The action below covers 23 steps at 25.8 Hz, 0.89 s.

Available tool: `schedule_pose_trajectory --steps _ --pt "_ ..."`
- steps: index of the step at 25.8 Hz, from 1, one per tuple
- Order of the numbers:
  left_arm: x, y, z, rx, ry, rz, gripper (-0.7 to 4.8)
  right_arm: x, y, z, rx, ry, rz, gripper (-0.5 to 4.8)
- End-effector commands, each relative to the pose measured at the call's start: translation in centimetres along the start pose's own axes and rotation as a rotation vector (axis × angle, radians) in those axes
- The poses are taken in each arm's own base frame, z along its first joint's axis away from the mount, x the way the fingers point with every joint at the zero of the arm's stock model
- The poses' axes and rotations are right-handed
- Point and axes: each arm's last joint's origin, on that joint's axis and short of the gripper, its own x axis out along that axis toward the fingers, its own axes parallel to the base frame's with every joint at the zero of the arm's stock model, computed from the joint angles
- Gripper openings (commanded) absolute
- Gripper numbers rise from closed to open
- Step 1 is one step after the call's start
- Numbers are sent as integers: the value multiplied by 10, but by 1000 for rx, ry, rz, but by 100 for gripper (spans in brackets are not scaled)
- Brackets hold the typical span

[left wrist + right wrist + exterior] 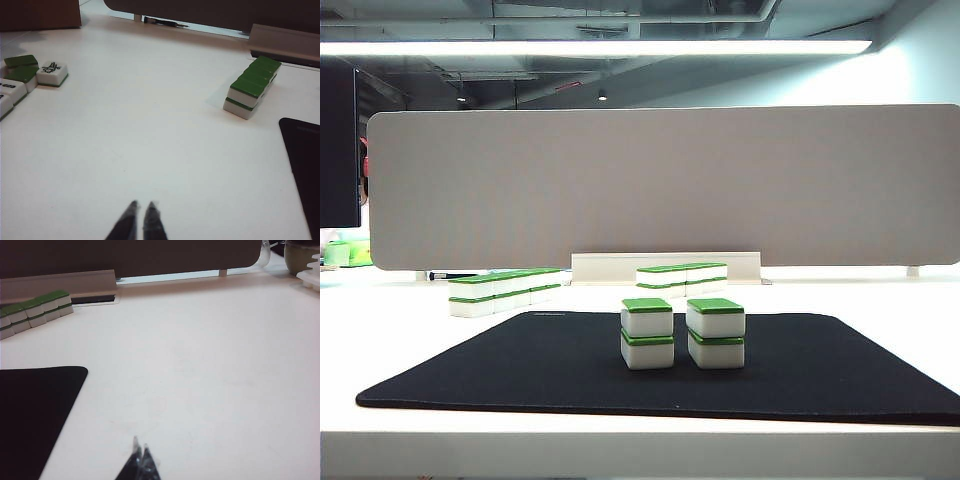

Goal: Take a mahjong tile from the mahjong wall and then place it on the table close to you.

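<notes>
Where the left wrist view looks out over the table (150, 125), the left gripper (140, 206) shows only as two dark fingertips pressed together, closed on nothing and held over bare white surface. Well ahead of it and off to one side stands the mahjong wall (251, 86), a straight row of white blocks with green tops, stacked two high and seen nearly end on. On the other side lie a few loose tiles (52, 73), one face up with a dark mark. A corner of the black mat (302, 160) lies to the right of the wall's near end.

In the exterior view no arm is visible; the wall (506, 291) sits behind the mat's (520, 370) left far corner, a shorter row (682, 278) stands further right, and two two-high stacks (682, 333) rest on the mat.

The right gripper (140, 449) is likewise closed and empty, its tips meeting over bare table (200, 365), with the mat (35, 410) beside it and a tile row (35, 312) far ahead.
</notes>
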Motion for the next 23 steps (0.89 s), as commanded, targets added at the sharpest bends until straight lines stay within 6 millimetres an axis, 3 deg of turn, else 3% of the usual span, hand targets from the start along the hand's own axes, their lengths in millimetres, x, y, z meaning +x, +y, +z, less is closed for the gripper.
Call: schedule_pose_trajectory --steps 1,23 --pt "1 0 -2 1 11 -3 21 -1 0 -3 -14 20 -1 -1" --pt "1 0 -2 1 11 -3 21 -1 0 -2 -33 13 14 -1"
